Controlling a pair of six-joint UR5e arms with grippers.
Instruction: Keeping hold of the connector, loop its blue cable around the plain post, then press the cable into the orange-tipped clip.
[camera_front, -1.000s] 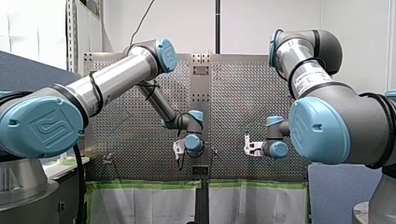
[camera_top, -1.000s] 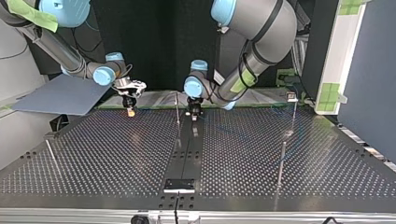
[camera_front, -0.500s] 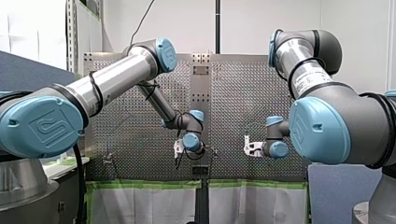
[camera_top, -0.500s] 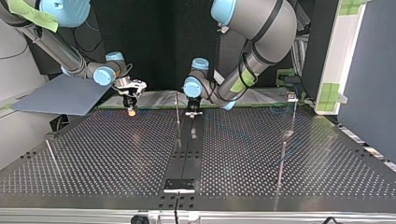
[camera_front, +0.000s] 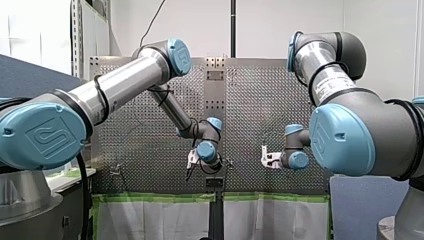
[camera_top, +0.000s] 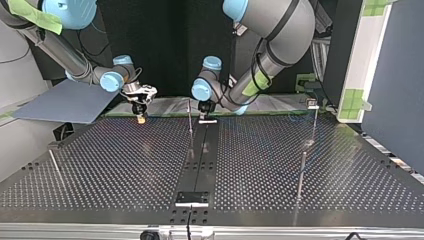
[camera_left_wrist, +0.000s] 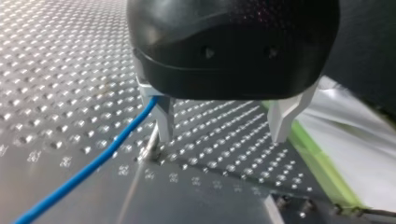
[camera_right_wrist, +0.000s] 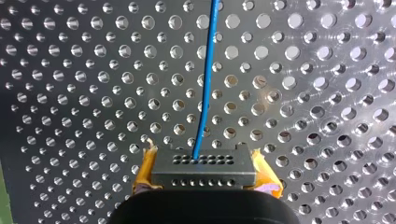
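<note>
Connector: clamped between the yellow pads of the right gripper, low over the perforated table.
Blue cable: leads out from the connector and brushes one finger of the left gripper.
Left gripper: fingers spread wide, holding nothing, just beside the plain post.
Risk: the unguided cable could slide past the post or snag that finger, dragging the connector askew.

The only mark that can be made out is an embossed square logo, seemingly a stylised U and R, on the large round blue plastic joint cap at the front view's lower left. It appears again on the matching blue cap at the right. A white label with black print on the silver metal arm tube at upper right is too small to read.
</note>
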